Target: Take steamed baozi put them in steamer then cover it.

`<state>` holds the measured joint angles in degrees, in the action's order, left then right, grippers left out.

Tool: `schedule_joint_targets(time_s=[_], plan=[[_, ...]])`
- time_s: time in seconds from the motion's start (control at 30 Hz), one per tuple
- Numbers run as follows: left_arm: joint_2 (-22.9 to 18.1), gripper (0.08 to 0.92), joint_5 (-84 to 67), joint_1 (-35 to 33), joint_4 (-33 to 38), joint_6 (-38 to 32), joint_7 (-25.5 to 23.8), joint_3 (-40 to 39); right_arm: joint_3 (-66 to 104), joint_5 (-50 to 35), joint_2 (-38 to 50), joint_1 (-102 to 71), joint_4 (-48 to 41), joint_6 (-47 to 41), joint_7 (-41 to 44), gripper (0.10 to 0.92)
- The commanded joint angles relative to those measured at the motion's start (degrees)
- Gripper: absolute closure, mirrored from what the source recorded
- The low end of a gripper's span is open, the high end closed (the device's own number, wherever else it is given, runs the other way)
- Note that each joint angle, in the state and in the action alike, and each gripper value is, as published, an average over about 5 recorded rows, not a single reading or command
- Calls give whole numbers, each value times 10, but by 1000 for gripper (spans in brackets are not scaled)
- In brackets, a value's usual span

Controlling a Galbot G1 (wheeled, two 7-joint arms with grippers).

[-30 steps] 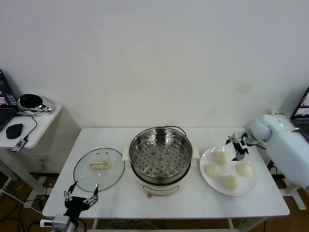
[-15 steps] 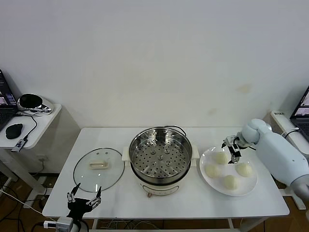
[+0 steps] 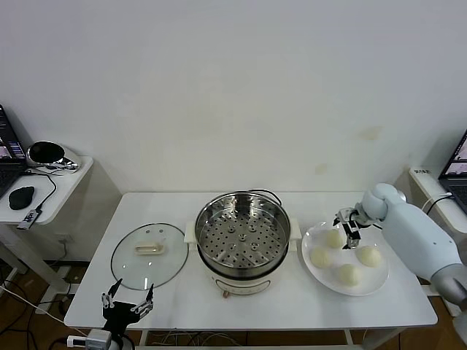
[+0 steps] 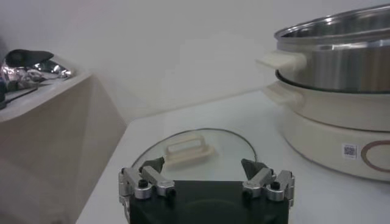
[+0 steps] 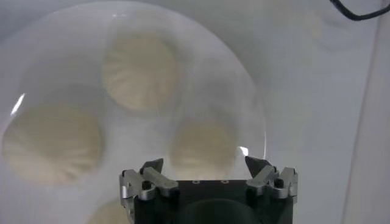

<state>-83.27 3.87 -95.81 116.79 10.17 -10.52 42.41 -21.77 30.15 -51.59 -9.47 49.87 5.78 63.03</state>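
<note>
Several cream-white steamed baozi (image 3: 334,238) lie on a flat white plate (image 3: 381,278) right of the steamer (image 3: 243,240), a steel pot with a perforated tray inside, holding nothing. My right gripper (image 3: 349,222) hovers open over the plate's back edge, just above the rear baozi. In the right wrist view that baozi (image 5: 204,143) sits just beyond the open gripper (image 5: 204,162), untouched, with other baozi (image 5: 141,70) farther off. My left gripper (image 3: 128,300) hangs open and empty at the table's front left edge, in front of the lid.
The clear glass lid (image 3: 149,254) with its white handle (image 4: 189,148) lies flat on the table left of the steamer (image 4: 341,61). A black cord (image 3: 266,194) runs behind the pot. A side table (image 3: 44,182) with gear stands far left.
My right gripper has come down over the plate, closer to the rear baozi. The left gripper has sunk slightly at the front edge. Both stay open.
</note>
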Motion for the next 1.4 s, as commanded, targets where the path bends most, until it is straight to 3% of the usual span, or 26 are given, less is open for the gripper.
schedule_joint_targets(time_s=[0.03,0.17,0.47,0.73,1.13,1.4], plan=[[0,177,1,0,-2,-1,2,0,1,2,-4,-1,-9,1,-2,203],[-1,177,2,0,-6,-3,5,-2,2,2,-6,-1,-12,2,-3,219],[-1,177,3,-2,-6,-6,8,-2,5,2,-11,1,-20,-2,-4,379],[0,177,4,1,-14,-9,11,-3,3,-27,8,21,4,-10,13,417],[5,177,1,9,-20,-10,11,-4,-95,-169,55,190,83,-31,70,440],[4,177,1,9,-7,-12,12,-7,-195,-237,-11,341,70,-17,133,440]])
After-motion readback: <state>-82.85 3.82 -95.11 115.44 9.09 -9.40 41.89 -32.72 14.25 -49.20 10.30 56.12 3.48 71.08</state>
